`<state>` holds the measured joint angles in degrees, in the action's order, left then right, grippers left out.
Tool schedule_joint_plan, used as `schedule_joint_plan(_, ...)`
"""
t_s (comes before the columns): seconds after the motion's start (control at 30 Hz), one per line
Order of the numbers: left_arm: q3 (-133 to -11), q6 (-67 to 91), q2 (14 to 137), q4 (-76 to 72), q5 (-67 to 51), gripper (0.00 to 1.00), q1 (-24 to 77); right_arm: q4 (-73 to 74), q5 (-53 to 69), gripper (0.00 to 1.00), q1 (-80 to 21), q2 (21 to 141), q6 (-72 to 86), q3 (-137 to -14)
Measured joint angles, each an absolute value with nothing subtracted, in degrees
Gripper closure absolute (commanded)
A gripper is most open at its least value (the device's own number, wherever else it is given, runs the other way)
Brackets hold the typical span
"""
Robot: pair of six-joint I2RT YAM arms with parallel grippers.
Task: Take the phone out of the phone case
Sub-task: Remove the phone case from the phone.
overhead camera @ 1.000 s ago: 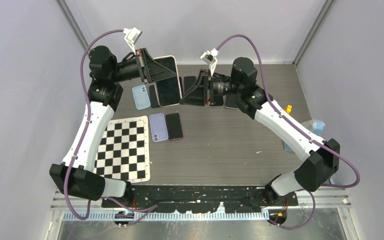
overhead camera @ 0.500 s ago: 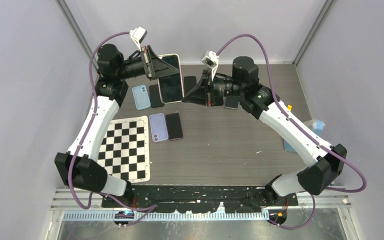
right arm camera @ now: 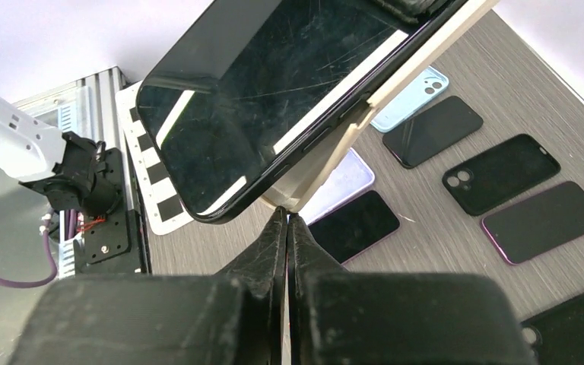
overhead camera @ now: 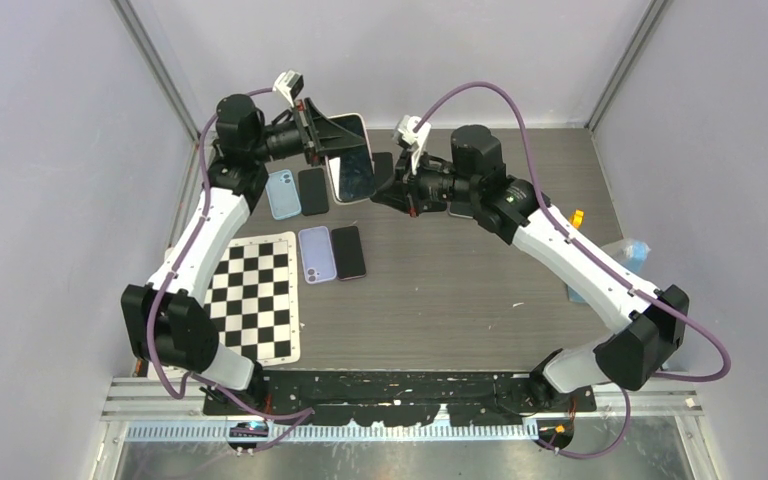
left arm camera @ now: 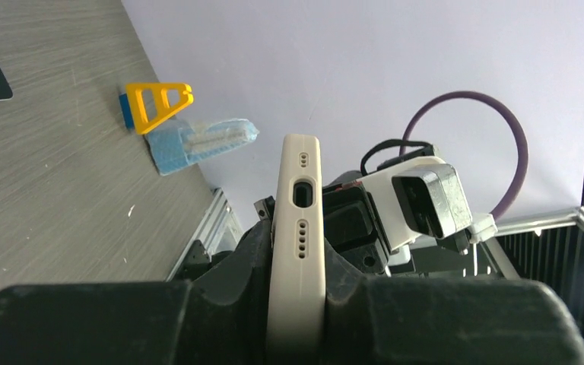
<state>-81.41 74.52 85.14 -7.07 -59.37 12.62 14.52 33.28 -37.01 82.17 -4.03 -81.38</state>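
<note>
Partly, left pincer point(left arm camera: 296, 296) hides phone case point(left arm camera: 298, 228) (port point(left arm camera: 302, 193) shows).

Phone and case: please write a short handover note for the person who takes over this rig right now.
Left gripper: shut on the phone case, held up above the table, with the phone in it.
Right gripper: shut on the case's near corner.
Done: case lifted; in the right wrist view one end of the phone seems to stand off the case.
Left: free the phone fully and take it out.
</note>
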Motion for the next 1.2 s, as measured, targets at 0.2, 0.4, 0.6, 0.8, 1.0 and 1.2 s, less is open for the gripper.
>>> schedule_joint_plan(0.2,-80.6,75.9,85.4,-7.5,-56.7,1.0,12.5,9.7,30.1,0.96,-37.1,80.6,0.0,-77.9)
schedule_joint_plan(0.4,-78.3,80.0,85.4,-9.0,-54.4,1.0,10.8,4.4,28.6,0.41,-35.0,77.1,10.8,-74.4)
schedule_joint_plan(0.6,-74.2,92.0,85.4,-15.7,-53.5,1.0,9.6,2.7,31.6,0.3,-30.5,76.3,21.6,-74.2)
schedule_joint_plan(0.8,-67.3,105.9,88.1,-27.9,-49.7,1.0,9.6,-6.8,37.4,0.55,-30.8,76.4,36.1,-73.9)
schedule_joint_plan(1.0,-65.0,112.1,90.3,-30.0,-45.9,1.0,9.6,-18.8,39.8,0.97,-32.6,78.6,47.6,-74.0)
schedule_joint_plan(1.2,-65.0,115.4,90.3,-32.9,-44.2,1.0,9.6,-21.5,39.4,0.89,-34.0,81.6,51.9,-74.4)
